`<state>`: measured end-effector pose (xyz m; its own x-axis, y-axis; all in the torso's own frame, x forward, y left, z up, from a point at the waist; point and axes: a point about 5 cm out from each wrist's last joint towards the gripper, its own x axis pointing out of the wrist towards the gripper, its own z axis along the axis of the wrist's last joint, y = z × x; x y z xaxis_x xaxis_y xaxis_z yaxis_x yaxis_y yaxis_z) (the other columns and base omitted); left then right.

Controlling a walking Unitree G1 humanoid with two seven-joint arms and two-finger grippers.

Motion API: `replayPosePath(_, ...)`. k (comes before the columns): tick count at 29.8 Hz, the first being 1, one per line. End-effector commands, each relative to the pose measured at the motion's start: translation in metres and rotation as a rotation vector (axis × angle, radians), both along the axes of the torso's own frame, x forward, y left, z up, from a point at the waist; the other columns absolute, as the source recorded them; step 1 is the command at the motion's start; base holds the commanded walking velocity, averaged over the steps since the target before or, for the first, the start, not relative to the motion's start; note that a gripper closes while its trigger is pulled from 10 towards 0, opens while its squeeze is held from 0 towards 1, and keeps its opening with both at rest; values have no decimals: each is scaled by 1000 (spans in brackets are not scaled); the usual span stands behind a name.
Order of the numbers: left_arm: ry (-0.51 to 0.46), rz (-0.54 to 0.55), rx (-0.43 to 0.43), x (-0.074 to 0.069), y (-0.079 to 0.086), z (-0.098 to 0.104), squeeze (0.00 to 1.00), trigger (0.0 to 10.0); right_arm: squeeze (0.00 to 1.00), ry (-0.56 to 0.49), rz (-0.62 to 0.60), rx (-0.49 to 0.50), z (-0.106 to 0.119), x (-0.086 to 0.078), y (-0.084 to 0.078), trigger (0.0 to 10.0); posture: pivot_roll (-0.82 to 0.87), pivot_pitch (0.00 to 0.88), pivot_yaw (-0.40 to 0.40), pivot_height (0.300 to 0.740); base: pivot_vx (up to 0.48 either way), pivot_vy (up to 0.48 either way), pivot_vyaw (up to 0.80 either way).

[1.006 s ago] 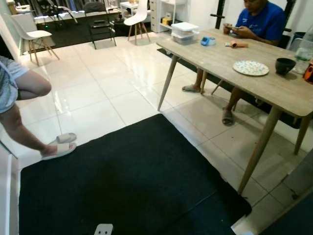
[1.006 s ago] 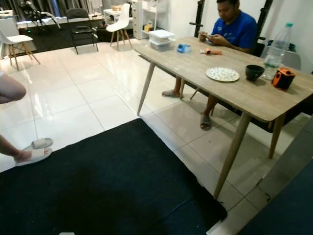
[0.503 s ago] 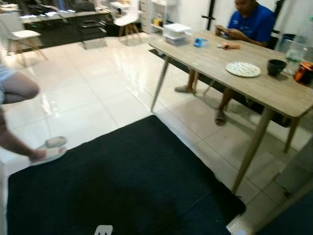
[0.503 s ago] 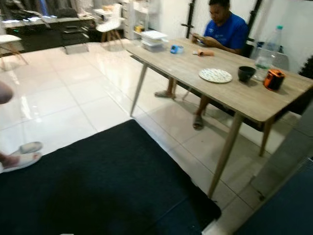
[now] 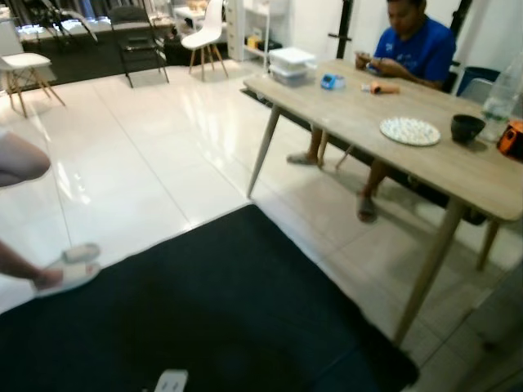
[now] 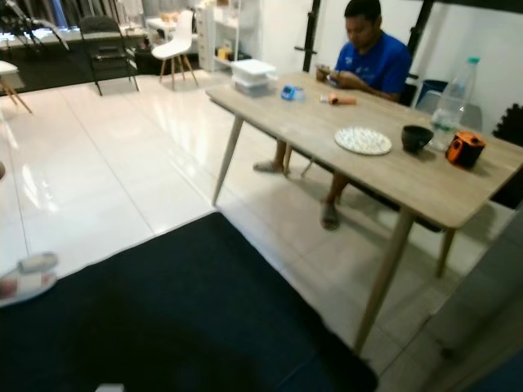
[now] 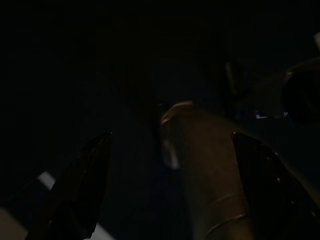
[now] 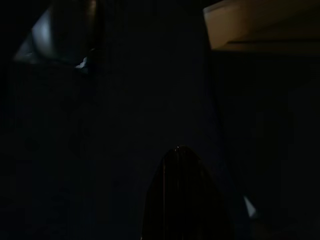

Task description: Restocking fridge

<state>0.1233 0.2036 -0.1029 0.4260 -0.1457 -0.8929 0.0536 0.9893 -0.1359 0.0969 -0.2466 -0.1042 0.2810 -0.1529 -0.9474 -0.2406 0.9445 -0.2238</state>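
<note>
A water bottle [image 6: 453, 98] stands at the far right end of a long wooden table [image 5: 351, 106], next to a black bowl [image 5: 467, 128] and an orange object [image 6: 466, 149]. In the dark left wrist view my left gripper [image 7: 175, 190] hangs open, its two black fingers [image 7: 85, 190] wide apart, with a dim rounded shape beyond them. One dark fingertip [image 8: 180, 195] can just be made out in the right wrist view.
A person in a blue shirt [image 5: 417, 45] sits behind the table. On it lie a patterned plate [image 5: 409, 131] and stacked plastic boxes [image 5: 292, 64]. A black mat [image 5: 204, 310] covers the floor before me. Another person's foot in a slipper [image 5: 69, 268] is at the left. Chairs [image 5: 206, 33] stand far back.
The whole picture has shifted and tilted, so the camera moved. The table now sits slightly lower and nearer. The foot at the left has slid toward the picture's edge.
</note>
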Motion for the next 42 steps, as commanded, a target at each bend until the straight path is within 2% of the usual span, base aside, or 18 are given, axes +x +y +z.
replayPosePath(1,13,-5,2,-3,1,-1,0,10000,0,-5,1,20,-1,1,4,10000,-80,22,-7,740,296,0,-800)
replayPosePath(7,15,-11,3,-4,1,-1,0,10000,0,-1,11,14,0,0,1,10000,-80,17,-5,740,296,0,-773)
replayPosePath(14,16,-17,6,-4,1,-1,0,10000,0,-3,13,9,0,1,1,10000,-80,16,-5,740,295,0,0)
replayPosePath(25,17,-26,8,-4,0,-1,0,10000,0,-15,28,14,0,10,11,10000,-80,7,-8,740,300,0,0)
replayPosePath(34,17,-26,8,-4,-1,-1,0,10000,0,-10,25,8,1,8,5,10000,-78,9,-10,740,302,0,0)
replayPosePath(42,16,-24,5,-4,0,-1,0,10000,0,6,32,1,1,6,2,10000,-78,12,-9,740,309,0,-788)
